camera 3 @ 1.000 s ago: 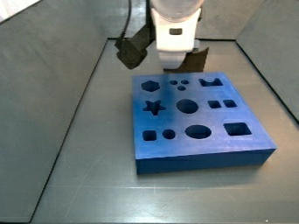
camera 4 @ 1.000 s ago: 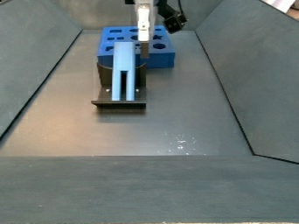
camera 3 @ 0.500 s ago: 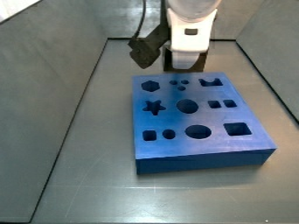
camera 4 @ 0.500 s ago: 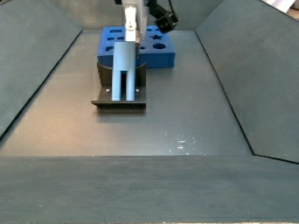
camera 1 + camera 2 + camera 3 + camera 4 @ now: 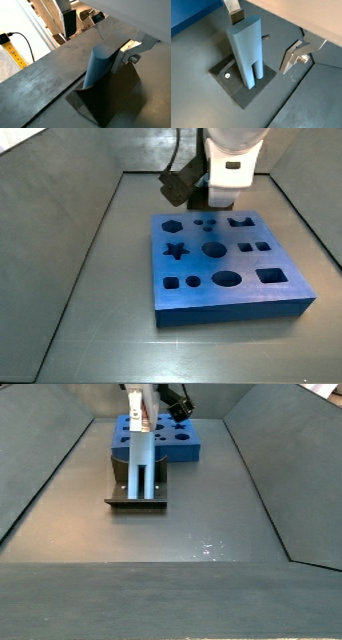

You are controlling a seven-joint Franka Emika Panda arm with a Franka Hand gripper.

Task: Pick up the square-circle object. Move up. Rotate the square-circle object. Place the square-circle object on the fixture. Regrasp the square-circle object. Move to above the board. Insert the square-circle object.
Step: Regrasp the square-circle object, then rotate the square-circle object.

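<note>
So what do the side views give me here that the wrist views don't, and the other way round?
Only the side views: the whole thick bright-blue board with its dark shaped cut-outs. Only the wrist views: both flat silver fingers of the open gripper, spread either side of the peg's top. Shared: the slim light blue-grey peg standing upright on the dark fixture.

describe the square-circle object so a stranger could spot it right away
Start at the board; just in front of it sits the fixture. The square-circle object stands upright on it, below the gripper: a slim light blue peg, paler than everything around it.
</note>
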